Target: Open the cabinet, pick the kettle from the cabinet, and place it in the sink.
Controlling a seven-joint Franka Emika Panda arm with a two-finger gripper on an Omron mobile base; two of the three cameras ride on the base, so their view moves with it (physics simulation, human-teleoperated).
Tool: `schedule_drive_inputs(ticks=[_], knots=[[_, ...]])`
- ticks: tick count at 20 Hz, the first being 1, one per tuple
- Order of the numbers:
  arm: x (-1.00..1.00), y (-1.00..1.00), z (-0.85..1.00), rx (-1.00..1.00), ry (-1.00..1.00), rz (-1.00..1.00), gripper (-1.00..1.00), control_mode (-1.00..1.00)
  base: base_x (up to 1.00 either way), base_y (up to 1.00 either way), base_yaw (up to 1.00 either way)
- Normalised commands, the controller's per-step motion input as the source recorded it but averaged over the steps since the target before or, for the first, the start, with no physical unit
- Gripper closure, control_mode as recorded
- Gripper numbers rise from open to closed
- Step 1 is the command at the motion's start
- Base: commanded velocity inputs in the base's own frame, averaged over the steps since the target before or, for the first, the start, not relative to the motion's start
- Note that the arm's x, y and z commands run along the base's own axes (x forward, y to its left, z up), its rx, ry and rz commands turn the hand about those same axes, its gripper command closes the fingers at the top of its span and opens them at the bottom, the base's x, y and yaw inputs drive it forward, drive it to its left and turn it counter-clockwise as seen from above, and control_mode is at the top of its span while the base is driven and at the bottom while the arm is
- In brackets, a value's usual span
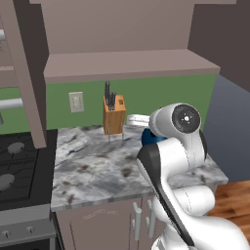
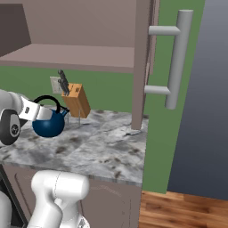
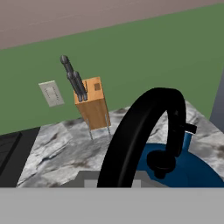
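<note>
The blue kettle [image 2: 48, 124] with its black arched handle [image 3: 139, 131] hangs low over the marble counter [image 2: 107, 147]. My gripper [image 2: 39, 111] is shut on that handle low on its near side. From the left base its blue body [image 1: 147, 137] peeks out behind my arm. The cabinet [image 1: 127, 63] above the counter stands open, its shelf bare. One door [image 1: 24, 73] is swung out at the left. The other door [image 2: 141, 67], with its long grey bar handle [image 2: 178, 58], is swung out at the right. The sink is out of view.
A wooden knife block [image 1: 114, 114] stands at the back of the counter against the green wall, beside a wall outlet [image 1: 76, 101]. A black stovetop [image 1: 14, 163] adjoins the counter on the left. Lower cabinet doors [image 1: 105, 224] sit below, and wood floor [image 2: 178, 209] lies to the right.
</note>
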Motion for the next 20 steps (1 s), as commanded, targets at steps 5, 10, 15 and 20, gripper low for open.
schedule_drive_inputs(ticks=[5,10,15,20], knots=[[0.0,0.0,0.0,0.0,0.0,0.0,1.0,-1.0,0.0,0.0,0.0],[0.0,0.0,0.0,0.0,0.0,0.0,1.0,1.0,0.0,0.0,0.0],[0.0,0.0,0.0,0.0,0.0,0.0,1.0,1.0,0.0,0.0,0.0],[0.0,0.0,0.0,0.0,0.0,0.0,1.0,1.0,0.0,0.0,0.0]])
